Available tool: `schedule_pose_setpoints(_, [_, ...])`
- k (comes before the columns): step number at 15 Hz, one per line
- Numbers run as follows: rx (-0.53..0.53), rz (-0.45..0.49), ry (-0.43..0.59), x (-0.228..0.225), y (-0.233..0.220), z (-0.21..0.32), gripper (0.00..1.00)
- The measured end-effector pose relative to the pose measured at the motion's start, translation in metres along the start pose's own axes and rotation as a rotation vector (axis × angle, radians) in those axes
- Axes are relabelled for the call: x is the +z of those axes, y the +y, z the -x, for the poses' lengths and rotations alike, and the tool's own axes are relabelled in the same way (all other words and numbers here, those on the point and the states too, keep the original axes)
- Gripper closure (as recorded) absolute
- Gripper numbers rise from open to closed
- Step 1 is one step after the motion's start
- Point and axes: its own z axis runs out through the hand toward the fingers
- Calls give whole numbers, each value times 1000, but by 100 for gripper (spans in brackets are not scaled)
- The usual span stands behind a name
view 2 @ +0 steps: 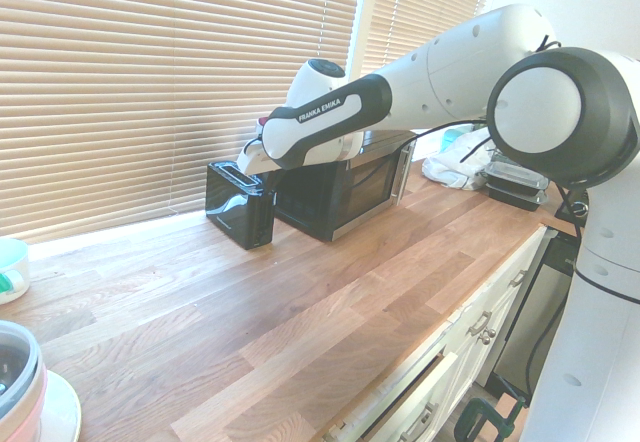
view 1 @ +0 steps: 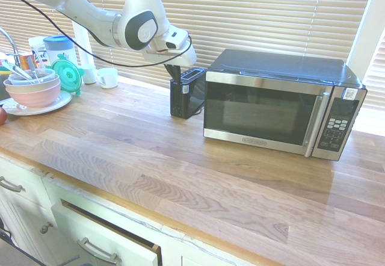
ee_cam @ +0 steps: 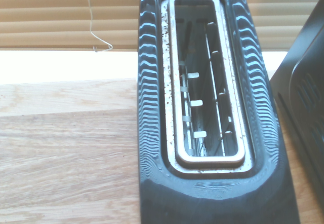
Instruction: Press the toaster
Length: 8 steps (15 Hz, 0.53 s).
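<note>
So the toaster [view 1: 186,91] sits at the back of the wood counter [view 1: 180,157], right by the window blinds [view 1: 252,13], w/ the big microwave [view 1: 280,103] just beside it, prob almost touching but can't tell for sure. Narrow end faces out toward the room, which makes sense bc that's usually where the lever is, tho I can't actually make out a lever in any pic.

Gripper [view 1: 174,68] is parked right over the near end of the toaster, tilted down at a steep angle. Fingers look pressed together, nothing pinched btw them. IMO that's on purpose: shut fingers make one solid poking tip, better for pushing a lever down than two spread prongs that could slip off either side.

Wrist cam looks straight down into the slot [ee_cam: 207,82], silver rim, wire guides inside, some crumbs, no bread. So the arm is lined up along the toaster's long axis.

Whether the tip is already touching the toaster, can't tell, it's dark on dark in both wide shots. My guess is the press itself is just abt to happen.

Off to the side there's a stack of bowls [view 1: 33,88] on a plate and a white cup [view 1: 108,77], well apart from the action, no risk there.
</note>
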Motion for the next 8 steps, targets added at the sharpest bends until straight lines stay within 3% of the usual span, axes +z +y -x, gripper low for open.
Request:
schedule_pose_setpoints(5, [-11, 9, -8, 2, 0, 0, 100])
schedule_pose_setpoints(8, [-17, 51, -53, 32, 7, 9, 100])
